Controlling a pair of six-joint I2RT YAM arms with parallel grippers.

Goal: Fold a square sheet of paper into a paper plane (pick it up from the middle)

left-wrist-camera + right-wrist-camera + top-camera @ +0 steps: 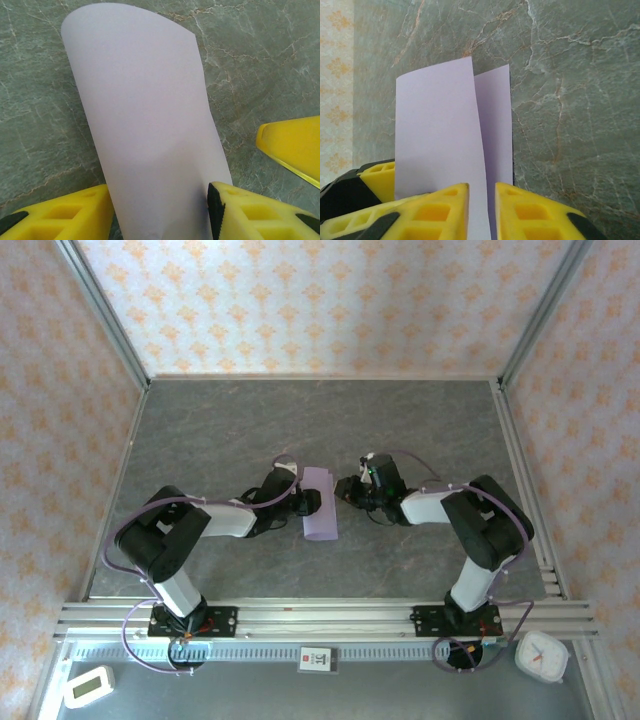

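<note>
Left pincer (157,196) clamps the bowed square sheet of paper (140,100); right pincer (481,192), nearly together, frames two overlapping layers, grip unclear.

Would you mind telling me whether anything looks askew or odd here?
Yes, the square sheet of paper looks askew. It is doubled over, but in the right wrist view its two layers do not line up: the rear layer sticks out to the right of the front one.

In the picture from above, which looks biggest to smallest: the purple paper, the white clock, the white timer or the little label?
1. Lilac paper and white clock: they look about alike, so I can't rank them.
2. White timer.
3. Little label: smallest.
</note>
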